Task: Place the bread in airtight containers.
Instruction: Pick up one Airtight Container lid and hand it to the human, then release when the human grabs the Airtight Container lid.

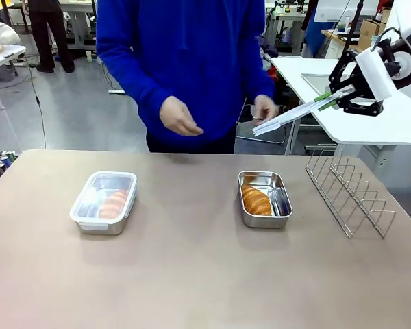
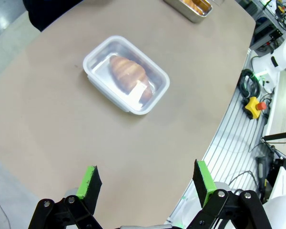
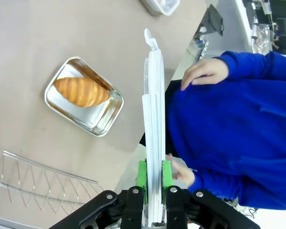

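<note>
The table (image 1: 192,274) fills the lower frame of the front view, with a person (image 1: 185,62) in blue standing at its far edge, upper centre. The wire rack (image 1: 349,195) stands at far right. The lidded tin (image 1: 104,201) sits left of centre, a roll (image 1: 114,203) dimly visible through its clear cover; the left wrist view shows that roll more plainly, in the upper middle of the frame. The open tin (image 1: 264,199) sits right of centre holding the second roll (image 1: 255,201) against its left side. The right wrist view shows this roll lying diagonally, upper left of frame.

The right gripper (image 1: 327,98), upper right, is clamped on a clear lid (image 1: 294,113) held edge-on in the air; the right wrist view shows the green pads (image 3: 141,174) pressing both faces. The person's hand (image 1: 264,108) is close to the lid's far end. The left gripper (image 2: 145,183) stands wide apart, grasping nothing, at the bottom of the left wrist view.
</note>
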Robot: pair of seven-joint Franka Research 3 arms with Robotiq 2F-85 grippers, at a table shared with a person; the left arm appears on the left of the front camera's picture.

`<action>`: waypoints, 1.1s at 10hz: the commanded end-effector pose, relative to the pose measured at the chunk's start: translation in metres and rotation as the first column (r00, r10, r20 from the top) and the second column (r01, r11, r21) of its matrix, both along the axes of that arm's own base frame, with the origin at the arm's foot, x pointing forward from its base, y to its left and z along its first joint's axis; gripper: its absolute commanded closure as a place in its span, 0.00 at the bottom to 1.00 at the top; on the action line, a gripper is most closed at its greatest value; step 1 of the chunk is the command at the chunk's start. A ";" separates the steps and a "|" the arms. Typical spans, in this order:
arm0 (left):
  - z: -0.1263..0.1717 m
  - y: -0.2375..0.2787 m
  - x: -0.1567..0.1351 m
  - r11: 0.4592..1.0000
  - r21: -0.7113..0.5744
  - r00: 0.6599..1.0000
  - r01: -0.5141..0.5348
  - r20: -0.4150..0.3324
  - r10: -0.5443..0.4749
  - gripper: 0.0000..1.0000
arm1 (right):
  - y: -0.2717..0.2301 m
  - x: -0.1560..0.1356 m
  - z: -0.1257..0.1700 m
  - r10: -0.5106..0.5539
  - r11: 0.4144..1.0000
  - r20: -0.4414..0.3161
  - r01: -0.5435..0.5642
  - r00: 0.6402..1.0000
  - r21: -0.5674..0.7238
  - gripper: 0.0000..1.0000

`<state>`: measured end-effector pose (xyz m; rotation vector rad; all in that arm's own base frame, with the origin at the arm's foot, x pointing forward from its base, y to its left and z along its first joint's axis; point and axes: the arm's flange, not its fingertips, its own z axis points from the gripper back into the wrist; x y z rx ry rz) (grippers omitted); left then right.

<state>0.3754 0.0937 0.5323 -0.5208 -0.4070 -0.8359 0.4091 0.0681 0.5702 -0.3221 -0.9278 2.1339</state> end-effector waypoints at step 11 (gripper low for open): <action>0.002 0.001 -0.001 1.000 0.003 1.000 0.016 0.006 -0.016 0.00 | 0.000 -0.004 0.001 0.010 1.000 -0.014 -0.010 1.000 -0.010 1.00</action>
